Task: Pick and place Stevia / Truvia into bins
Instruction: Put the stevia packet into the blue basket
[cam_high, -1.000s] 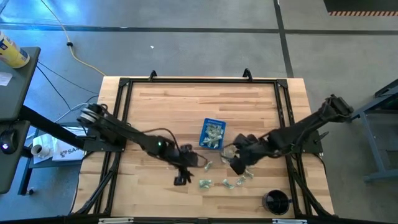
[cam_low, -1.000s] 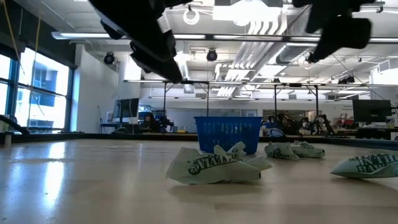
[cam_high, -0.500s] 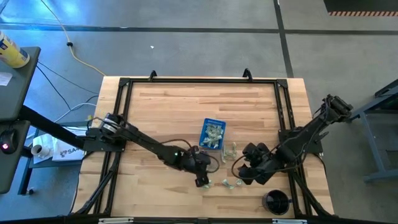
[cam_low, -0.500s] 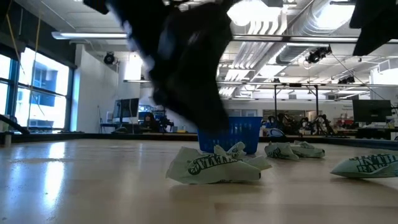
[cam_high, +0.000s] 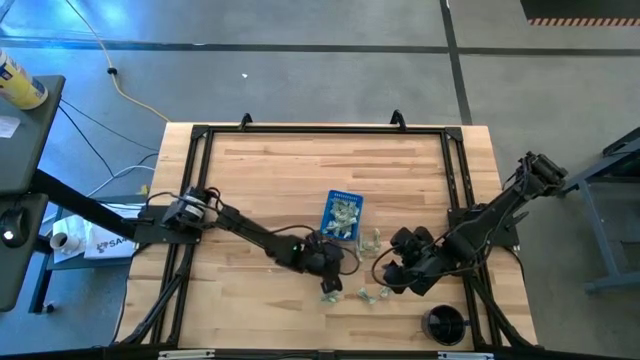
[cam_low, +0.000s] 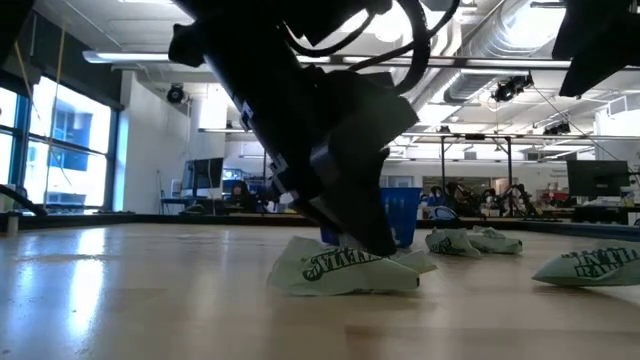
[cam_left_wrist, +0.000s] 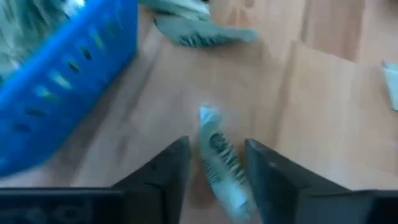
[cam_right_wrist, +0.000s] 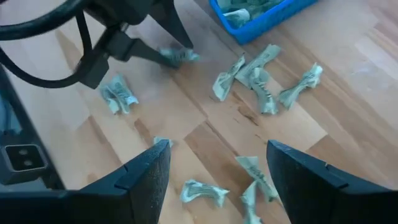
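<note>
1. Left jaws (cam_left_wrist: 216, 167) spread wide, straddling one sachet (cam_left_wrist: 222, 165) on the surface, not gripped.
2. Right jaws (cam_right_wrist: 217, 165) open, empty, loose sachets (cam_right_wrist: 258, 81) ahead.
3. Blue bin (cam_high: 342, 214) part-filled; several packets remain.

black cup (cam_high: 444, 324); wooden table (cam_high: 270, 180)
</note>
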